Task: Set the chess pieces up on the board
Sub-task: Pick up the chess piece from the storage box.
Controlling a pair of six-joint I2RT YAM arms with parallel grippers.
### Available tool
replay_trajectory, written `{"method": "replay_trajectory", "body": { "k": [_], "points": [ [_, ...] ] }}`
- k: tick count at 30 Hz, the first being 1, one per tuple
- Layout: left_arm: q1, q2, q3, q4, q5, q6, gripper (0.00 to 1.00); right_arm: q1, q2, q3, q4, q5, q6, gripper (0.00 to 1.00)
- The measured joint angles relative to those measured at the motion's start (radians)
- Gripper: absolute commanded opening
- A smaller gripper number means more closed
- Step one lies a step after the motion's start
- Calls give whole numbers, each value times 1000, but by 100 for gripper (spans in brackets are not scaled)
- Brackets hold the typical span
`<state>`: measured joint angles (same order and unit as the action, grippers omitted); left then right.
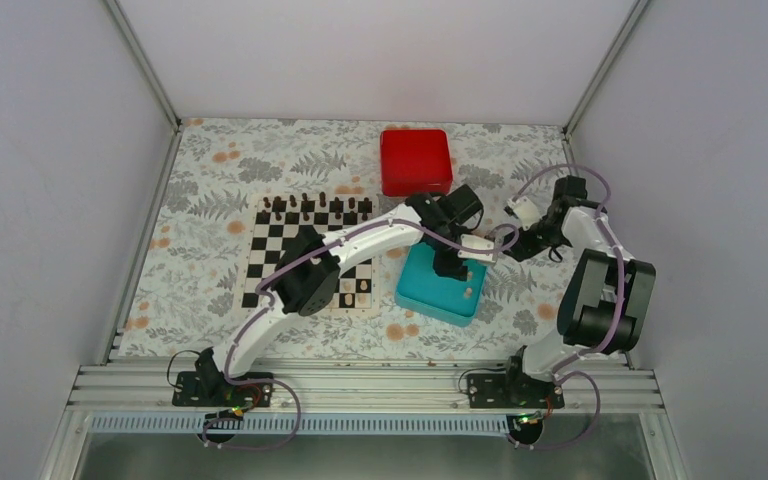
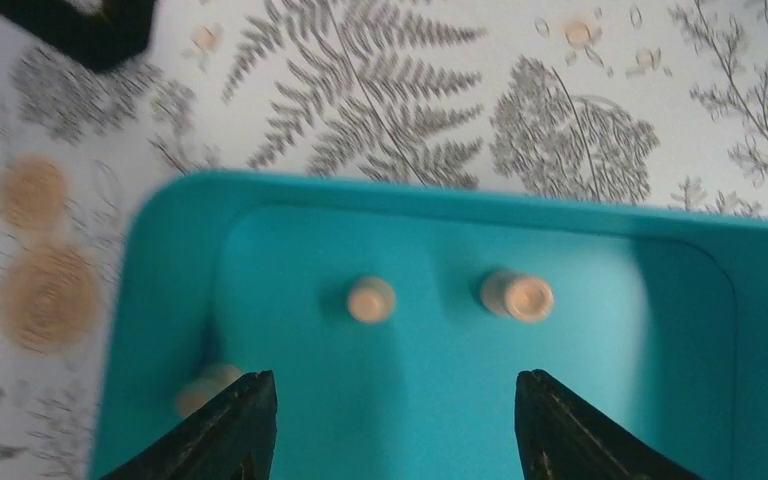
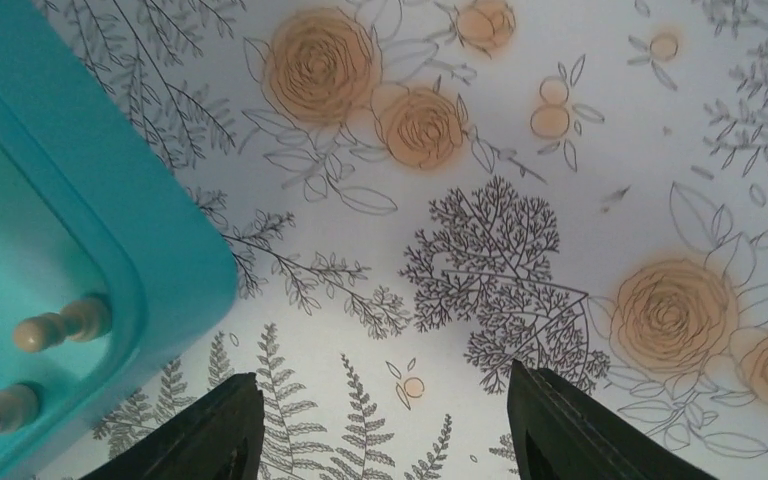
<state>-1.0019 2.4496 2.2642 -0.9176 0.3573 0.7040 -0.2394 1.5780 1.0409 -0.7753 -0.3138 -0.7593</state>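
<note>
- Left gripper [image 2: 395, 445], jaws apart, hangs over the teal tray [image 2: 160, 300], probably lining up on the chess pieces [image 2: 371, 299] inside it.
- Right gripper [image 3: 385, 440], also apart, waits above the floral surface [image 3: 560, 150] just beside the tray.
- Board [image 1: 272, 248] lies toward the surface's left edge; pale walls [image 1: 50, 150] close in the sides.
</note>
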Motion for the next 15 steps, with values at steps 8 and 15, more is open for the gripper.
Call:
{"method": "replay_trajectory", "body": {
  "k": [8,15],
  "points": [
    [-3,-24,-76,35,-2,-9,59,-31,28,-19,7,-52,-17,64],
    [-4,-26,-84,85,-5,-23,57,-37,37,-23,22,-72,-20,64]
  ]
}}
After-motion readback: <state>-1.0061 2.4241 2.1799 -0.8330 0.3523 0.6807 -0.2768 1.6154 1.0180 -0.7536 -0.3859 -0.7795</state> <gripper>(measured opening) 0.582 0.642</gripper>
